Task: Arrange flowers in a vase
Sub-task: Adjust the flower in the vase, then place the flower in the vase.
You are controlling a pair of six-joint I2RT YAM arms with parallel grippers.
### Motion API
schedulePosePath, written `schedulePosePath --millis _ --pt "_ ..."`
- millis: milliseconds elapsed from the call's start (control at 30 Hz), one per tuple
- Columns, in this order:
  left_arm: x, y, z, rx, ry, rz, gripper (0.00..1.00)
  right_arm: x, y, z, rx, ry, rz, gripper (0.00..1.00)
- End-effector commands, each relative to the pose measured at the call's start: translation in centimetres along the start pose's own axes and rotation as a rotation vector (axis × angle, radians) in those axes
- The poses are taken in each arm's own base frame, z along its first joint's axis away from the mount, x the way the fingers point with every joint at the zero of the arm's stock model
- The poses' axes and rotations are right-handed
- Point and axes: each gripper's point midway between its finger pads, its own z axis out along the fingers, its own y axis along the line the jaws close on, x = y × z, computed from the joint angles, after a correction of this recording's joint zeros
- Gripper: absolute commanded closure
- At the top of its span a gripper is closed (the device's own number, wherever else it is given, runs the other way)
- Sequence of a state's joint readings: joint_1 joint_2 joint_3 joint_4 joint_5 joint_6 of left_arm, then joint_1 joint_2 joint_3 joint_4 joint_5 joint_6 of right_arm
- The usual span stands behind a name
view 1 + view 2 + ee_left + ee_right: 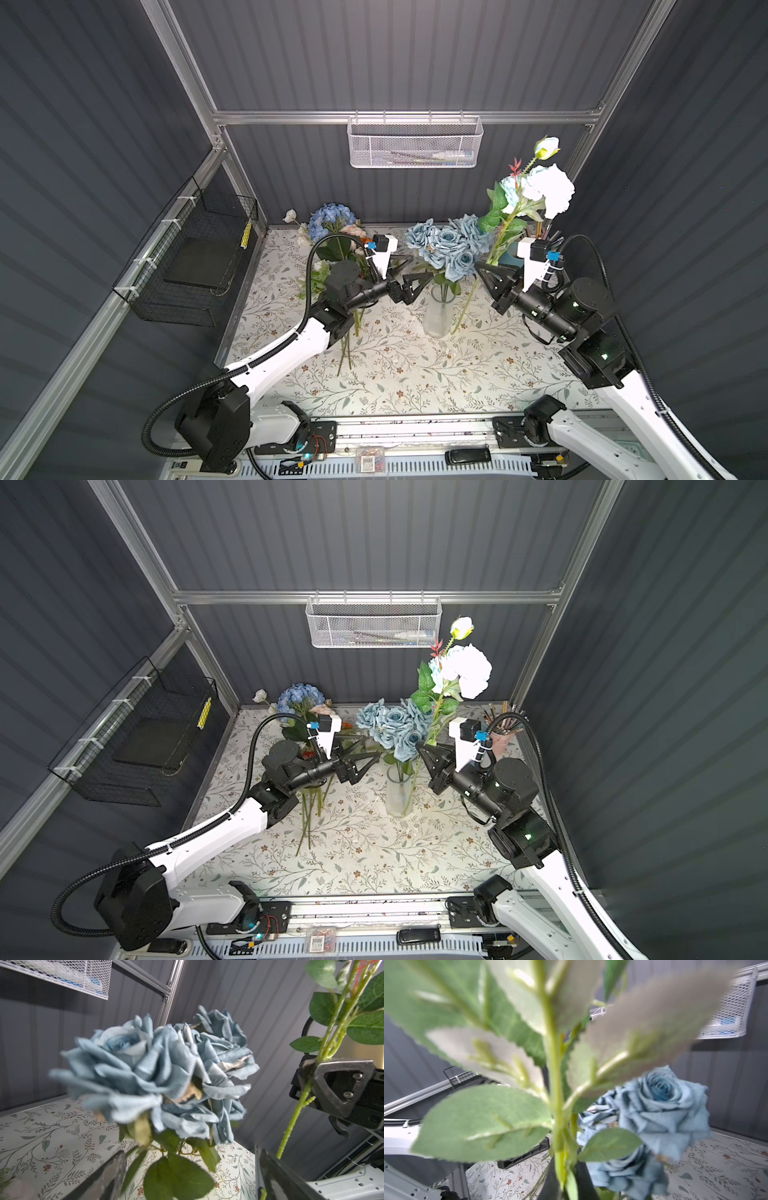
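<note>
Two bunches matter here: the dusty-blue roses (pixel 446 245) stand in the clear glass vase (pixel 438 316) near the middle of the worktop (pixel 415 374), and the tall white bunch (pixel 550 191) is up in the air on the right. The right fingers (pixel 492 276) are clamped shut on its green stem (pixel 463 311), partway down, below the leaves. The stem slants down toward the vase, and its tip looks to be beside the glass rather than inside, though the top views do not settle this. The left fingers (pixel 419 278) are spread wide and empty, just beside the rose heads. More flowers, the blue hydrangea (pixel 332 218) among them, lie at the back left.

To my eye, the step in hand is seating the white bunch. It would go best by lifting until the tip clears the rim, bringing the stem closer to upright over the opening, then lowering slowly. The roses crowd the mouth, so the free left fingers could nudge them aside or steady the glass. A top-heavy bunch may tip the narrow vase if released while leaning.
</note>
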State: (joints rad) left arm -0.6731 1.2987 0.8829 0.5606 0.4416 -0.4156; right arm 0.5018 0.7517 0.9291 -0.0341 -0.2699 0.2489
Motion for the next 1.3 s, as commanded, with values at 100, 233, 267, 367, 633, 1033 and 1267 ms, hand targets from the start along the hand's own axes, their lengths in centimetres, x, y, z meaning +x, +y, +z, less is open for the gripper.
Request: schedulePosePath --millis 100,233,267,367,633,1033,1267 --pt "0.4 0.6 1.0 0.005 -0.003 -0.032 0.0 -4.0 -1.2 1.1 0.08 -0.133 -0.133 1.0" --pt "0.7 1.0 1.5 0.008 -0.001 -0.042 0.01 -5.3 -0.8 1.9 0.051 -0.206 -0.186 1.0" --pt "0.8 1.1 1.7 0.006 0.001 -0.043 0.01 -5.4 -0.7 2.0 0.044 -0.218 -0.195 1.0" --pt "1.2 1.4 2.0 0.004 0.009 -0.047 0.01 -5.4 -0.7 2.6 0.035 -0.244 -0.227 1.0" --pt "1.6 2.2 2.5 -0.017 0.022 -0.048 0.01 -5.7 -0.9 2.7 0.044 -0.325 -0.307 1.0" --pt "2.0 3.6 2.9 -0.073 0.023 -0.055 0.01 0.2 -3.6 3.3 0.106 -0.24 -0.22 1.0" --pt "2.4 4.6 3.1 -0.114 0.035 -0.069 0.0 5.0 -5.3 3.5 0.133 -0.18 -0.117 1.0"
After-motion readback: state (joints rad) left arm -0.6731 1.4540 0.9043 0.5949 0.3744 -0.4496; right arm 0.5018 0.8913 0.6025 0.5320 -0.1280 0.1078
